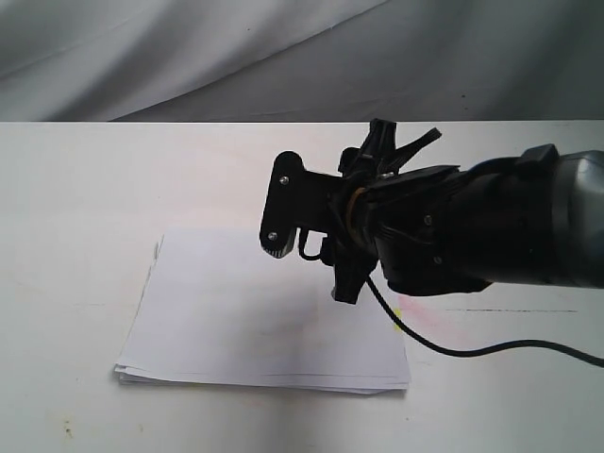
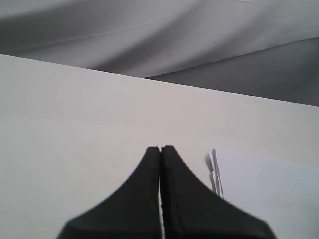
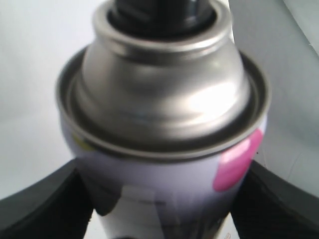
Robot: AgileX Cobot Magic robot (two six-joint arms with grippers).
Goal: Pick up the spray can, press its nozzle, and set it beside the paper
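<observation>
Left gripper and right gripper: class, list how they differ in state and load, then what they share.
The left gripper is shut, fingers touching, holding nothing; the right gripper is clamped around the spray can. Ahead of the left gripper lie the table and the paper; the can fills the right gripper's view. Both have black fingers.

A white surface [image 1: 75,236] fills the near and middle ground, with a few small marks at its near left. Beyond its far edge hangs creased grey cloth [image 1: 189,57], perhaps a backdrop sheet. The light is soft and even.
</observation>
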